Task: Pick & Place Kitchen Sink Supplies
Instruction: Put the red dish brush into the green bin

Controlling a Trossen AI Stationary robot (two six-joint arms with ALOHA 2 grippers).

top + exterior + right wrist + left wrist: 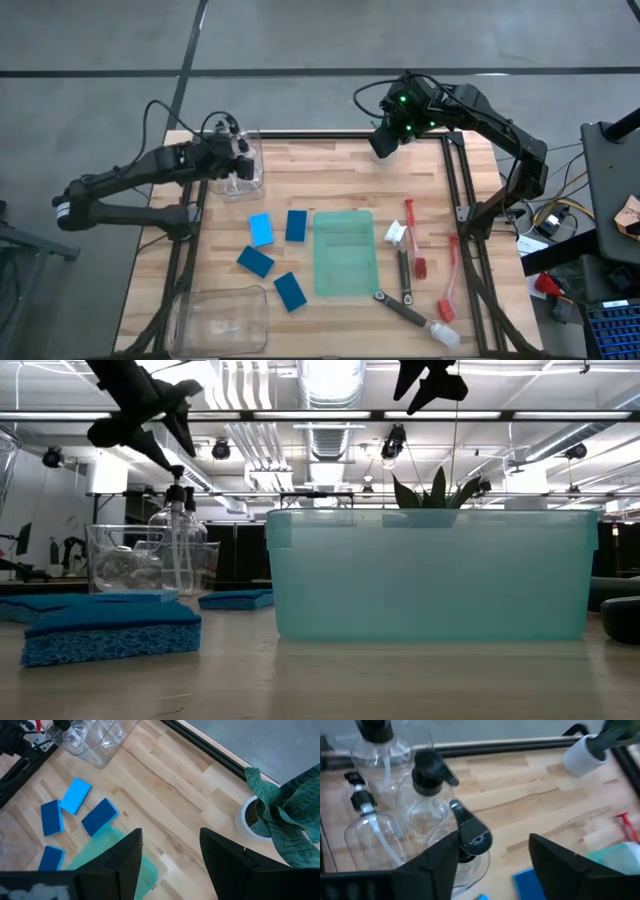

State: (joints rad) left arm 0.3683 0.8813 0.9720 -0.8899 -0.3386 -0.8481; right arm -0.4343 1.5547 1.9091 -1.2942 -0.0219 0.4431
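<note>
Nearest your low camera, a blue sponge [110, 630] lies flat on the bench [320, 680], with a translucent teal bin [430, 573] beside it. No brand, label or writing can be read on anything in view.

Your left pincer [492, 862] stands over the clear bin [243, 168] at the bench's far left corner. Its fingers are apart and grip nothing; a black pump top [470, 832] of one bottle sits just ahead of them. Four clear bottles with black tops [427, 775] stand together in that bin.

Your right pincer [383, 140] hangs above the far edge of the bench, right of centre, fingers parted and empty. Its wrist camera shows the potted plant [280, 810] in a white pot below it.

Four blue sponges [261, 229] lie loose on the bench left of the teal bin [345, 252], apart from one another. Red and black brushes [410, 240] with white parts lie right of the teal bin, some touching it. A second clear bin [222, 315] sits at the near left corner; you cannot tell its contents.
</note>
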